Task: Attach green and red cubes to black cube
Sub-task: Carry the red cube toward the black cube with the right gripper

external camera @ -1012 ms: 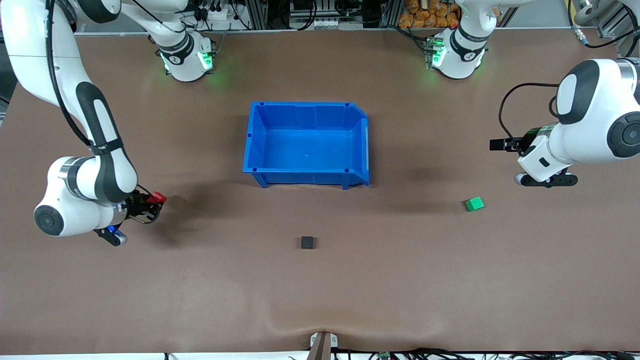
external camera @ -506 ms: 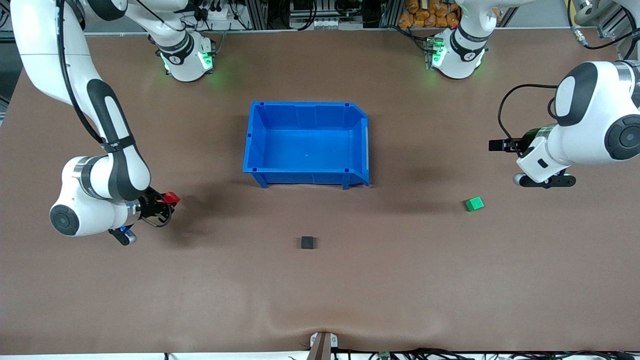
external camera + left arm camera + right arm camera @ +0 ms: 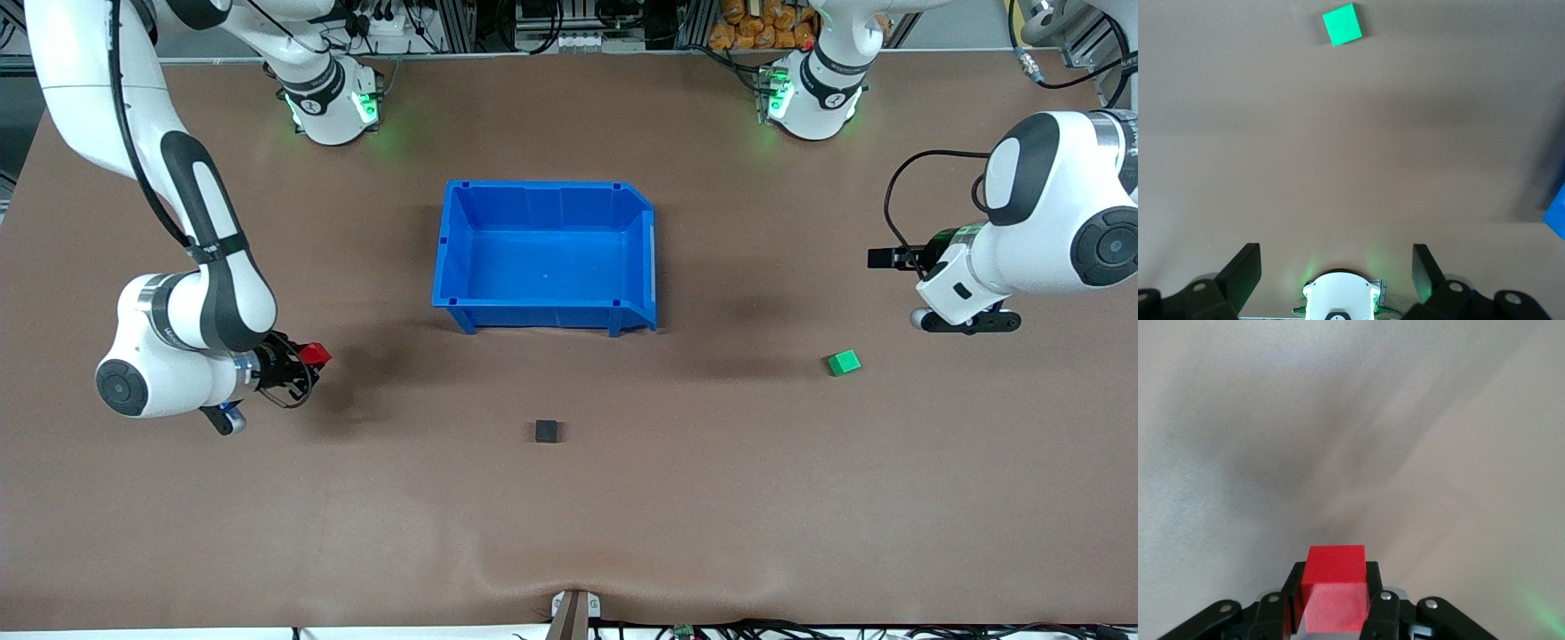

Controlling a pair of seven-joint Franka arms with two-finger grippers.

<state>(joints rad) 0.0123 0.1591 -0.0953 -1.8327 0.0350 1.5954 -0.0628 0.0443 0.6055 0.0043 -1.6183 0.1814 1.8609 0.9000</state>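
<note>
Brown table (image 3: pixel 569 533), matte, bare around the work area. Right claw (image 3: pixel 307 360) clamped on red cube (image 3: pixel 315 355), carried above the table toward the right arm's end; cube seated square between the fingers in the right wrist view (image 3: pixel 1335 587). Black cube (image 3: pixel 547 431) alone on the table, nearer the front camera than blue bin (image 3: pixel 544 318), well apart from the held cube. Deciding relation: black cube lies from the right claw toward the table's middle and nearer the front camera, so right arm judged much the closer. Green cube (image 3: pixel 844 362) on the table toward the left arm's end, untouched. Left claw (image 3: pixel 965 322) spread wide, empty, waiting above the table close to green cube, which shows ahead of its fingers (image 3: pixel 1245 270) in the left wrist view.
</note>
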